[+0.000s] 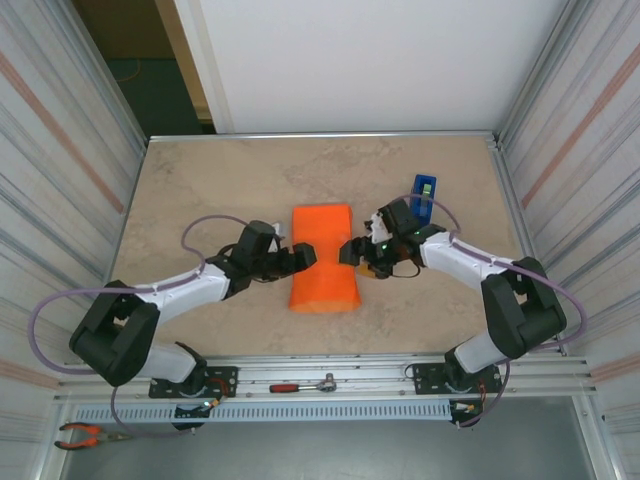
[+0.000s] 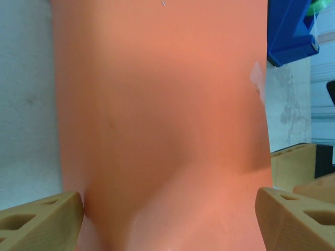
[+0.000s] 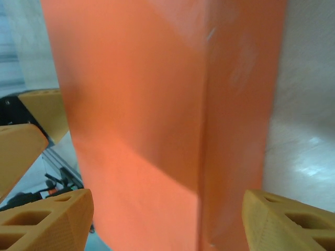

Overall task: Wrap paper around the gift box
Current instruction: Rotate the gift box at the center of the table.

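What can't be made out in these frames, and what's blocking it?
Whatever lies under the folded bright orange paper sheet: top view, the sheet covers it.
Upright blue plastic tape dispenser: left wrist view, cut by the top edge.
Paper's fold line: right wrist view, blurred.
Left gripper: top view, too small to tell whether its fingers touch the paper.

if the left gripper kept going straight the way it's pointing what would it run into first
The paper: the open left gripper points straight at the folded orange bundle's left side, and orange lies right ahead between its fingers in the wrist view. Whether it already touches is unclear.
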